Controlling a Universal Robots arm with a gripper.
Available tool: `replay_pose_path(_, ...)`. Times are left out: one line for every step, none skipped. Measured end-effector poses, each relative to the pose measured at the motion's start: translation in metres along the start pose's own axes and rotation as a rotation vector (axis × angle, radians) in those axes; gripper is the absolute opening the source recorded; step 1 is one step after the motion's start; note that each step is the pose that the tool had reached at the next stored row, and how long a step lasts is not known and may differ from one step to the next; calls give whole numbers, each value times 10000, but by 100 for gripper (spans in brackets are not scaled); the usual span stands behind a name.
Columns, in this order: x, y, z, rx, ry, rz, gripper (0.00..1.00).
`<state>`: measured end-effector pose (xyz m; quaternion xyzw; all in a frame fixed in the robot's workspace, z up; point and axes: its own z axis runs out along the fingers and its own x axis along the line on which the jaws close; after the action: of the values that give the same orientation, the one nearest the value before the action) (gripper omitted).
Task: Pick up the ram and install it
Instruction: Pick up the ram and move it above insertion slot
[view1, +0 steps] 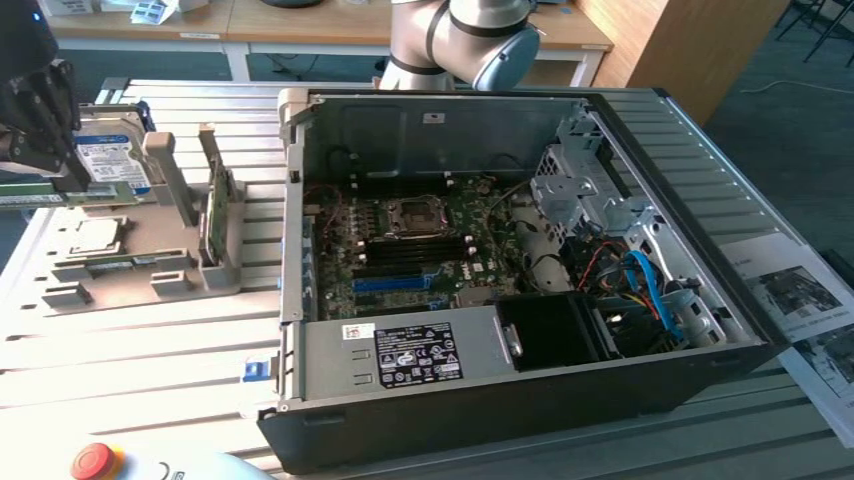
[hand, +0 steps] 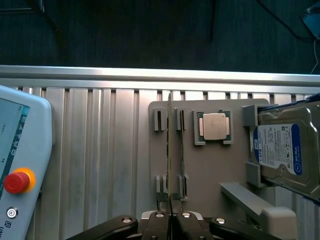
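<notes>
- Your pincer is pinched almost fully closed. It's got the ram clamped edge-on between the fingertips, so the stick reads as a thin line running away from the jaws.
- From the exterior view, the ram is way over at the exterior view's left. It sits up above the base of the grey holder tray, well apart from the open PC case in the middle of the counter.
- Just beside the held stick, a second stick stands in the tray's slots.
- Also on the tray you've got a CPU lying flat and a hard drive with a blue-white label propped on its bracket. A green expansion card stands upright on the side nearer the case.
- The case lies on its side with the panel off, motherboard showing.
- A pendant with a red button lies on the counter, apart from the tray.
</notes>
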<state>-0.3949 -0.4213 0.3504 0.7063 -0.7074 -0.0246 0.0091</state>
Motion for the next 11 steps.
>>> replay_pose_path(0, 1, -14, 0, 1, 0, 12)
replay_pose_path(-1, 1, -28, -1, 4, 0, 12)
replay_pose_path(-2, 3, -41, 0, 5, 2, 12)
replay_pose_path(-2, 3, -53, 0, 7, 1, 12)
replay_pose_path(-2, 3, -65, 0, 9, 1, 12)
replay_pose_path(-2, 4, -79, -1, 13, 0, 12)
replay_pose_path(-2, 4, -90, 0, 15, 1, 12)
replay_pose_path(-2, 5, -103, 0, 18, 1, 12)
replay_pose_path(-3, 6, -116, 0, 21, 1, 12)
replay_pose_path(-3, 6, -129, -1, 24, 2, 12)
replay_pose_path(-3, 7, -143, 0, 28, 1, 12)
